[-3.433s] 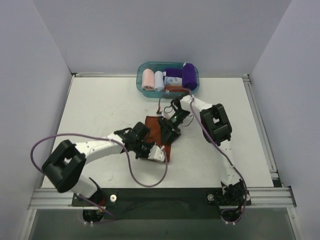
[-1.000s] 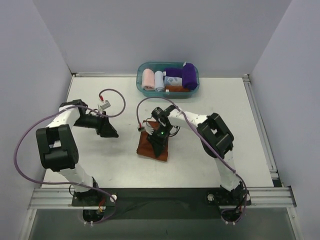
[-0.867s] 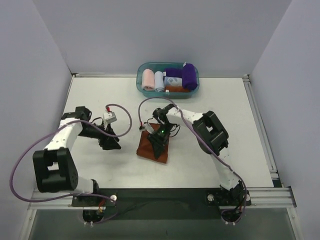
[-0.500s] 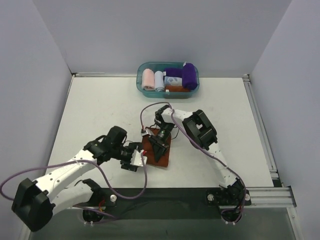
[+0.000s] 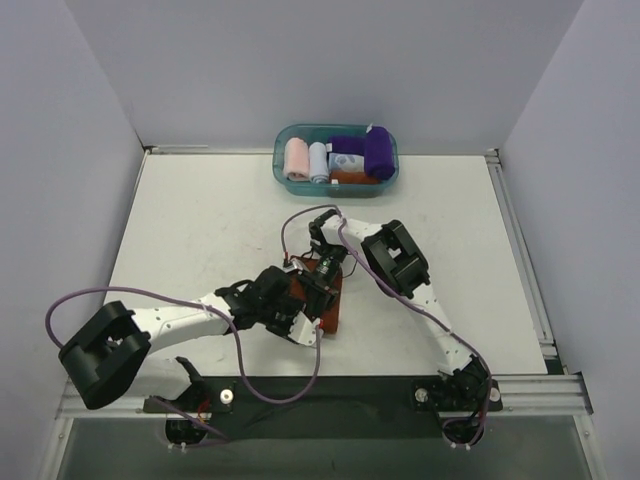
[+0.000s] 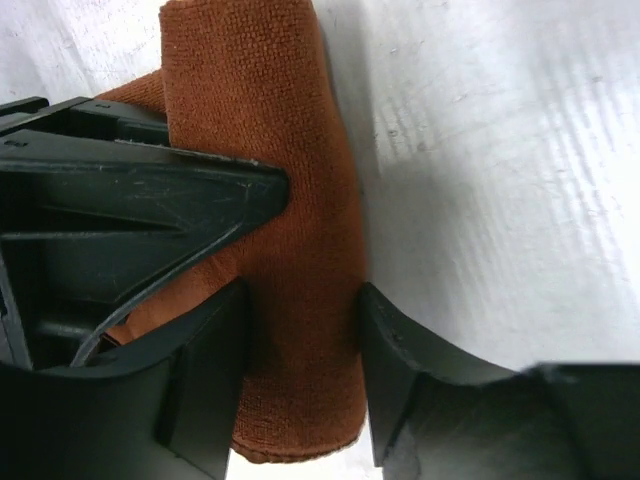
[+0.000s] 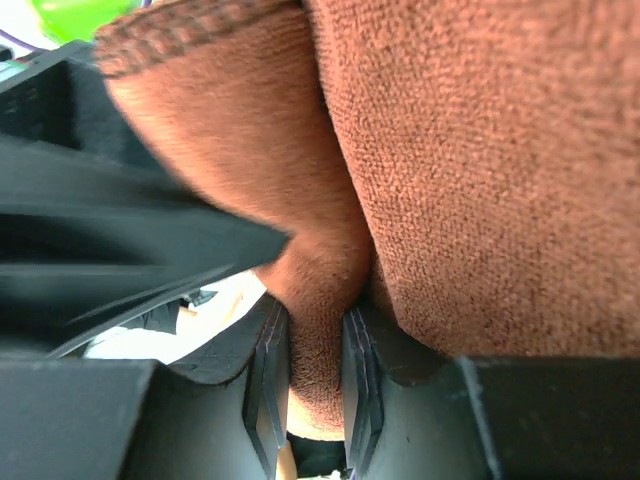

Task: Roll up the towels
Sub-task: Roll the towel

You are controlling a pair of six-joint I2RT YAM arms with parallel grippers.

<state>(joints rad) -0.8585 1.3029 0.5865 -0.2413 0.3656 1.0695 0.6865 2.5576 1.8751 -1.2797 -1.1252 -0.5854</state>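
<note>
The rust-brown towel (image 5: 333, 314) lies partly rolled on the white table in front of the arms. My left gripper (image 5: 312, 308) is closing on the near end of its roll (image 6: 300, 250), with a finger (image 6: 205, 385) on each side. My right gripper (image 5: 323, 276) is shut on a fold of the same towel (image 7: 470, 150), pinched between its pads (image 7: 268, 385). It shows in the left wrist view as a black wedge (image 6: 130, 220) pressed against the roll. The deep purple towel (image 5: 378, 152) stands rolled in the basket.
A teal basket (image 5: 284, 140) stands at the table's far edge, holding a pink roll (image 5: 297, 158), a pale blue roll (image 5: 318, 160) and a patterned cloth beside the purple towel. Purple cables loop off both arms over the table.
My left arm has swung in from the left of the table to the rust-brown towel and is closing on its rolled edge. My right gripper has moved and closed on the towel, which now lies more bunched.
</note>
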